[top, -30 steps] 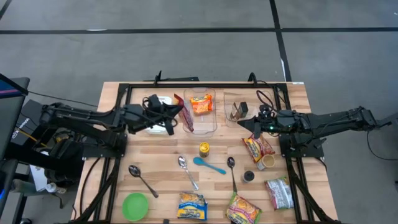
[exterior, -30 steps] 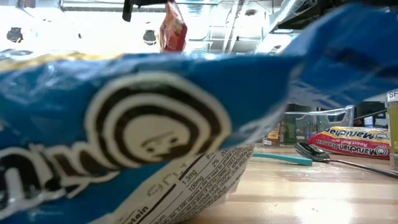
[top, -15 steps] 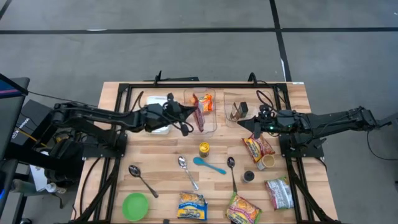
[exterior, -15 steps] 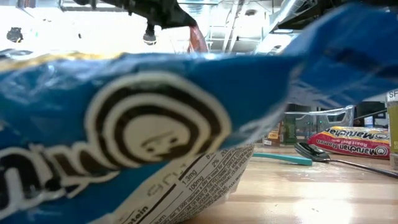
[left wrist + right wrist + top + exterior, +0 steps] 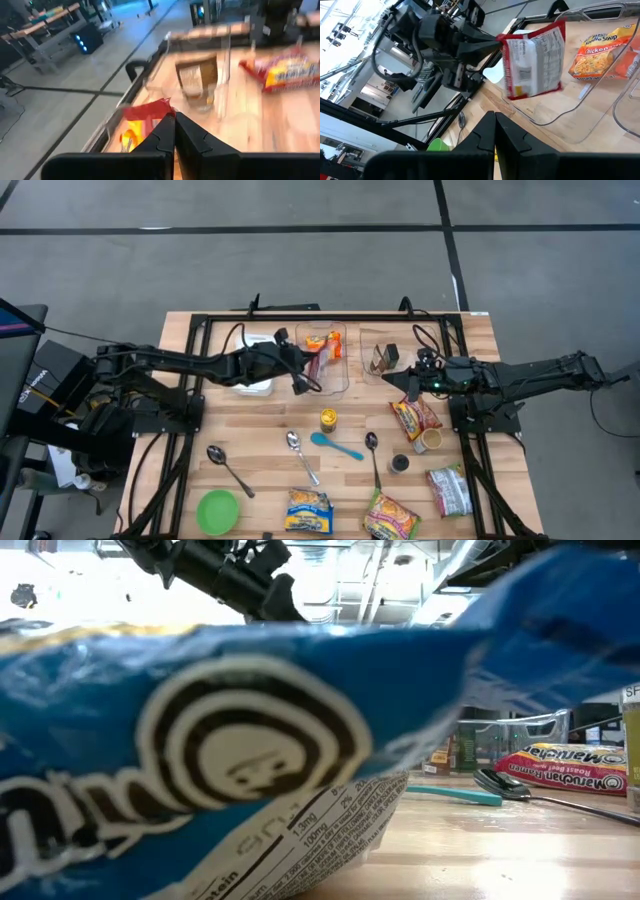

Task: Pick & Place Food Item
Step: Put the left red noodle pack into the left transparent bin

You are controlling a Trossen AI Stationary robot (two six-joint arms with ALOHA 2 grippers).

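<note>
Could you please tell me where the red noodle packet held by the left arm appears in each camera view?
High view: red noodle packet hangs over the clear bin, pinched by the left end effector.
Low view: not visible; a blue packet blocks it.
Left wrist view: packet just beyond the shut fingers.
Right wrist view: packet above the bin.
Shared landmark: the clear bin.

place: robotics lab/workshop; cues: concrete floor [image 5: 300,270] with tape lines; black-framed wooden table [image 5: 270,470]; workbenches [image 5: 45,22] behind

Spoons [image 5: 295,448], a yellow jar [image 5: 327,419] and noodle packets [image 5: 308,511] crowd the front; bare wood [image 5: 250,430] lies left of centre.
</note>
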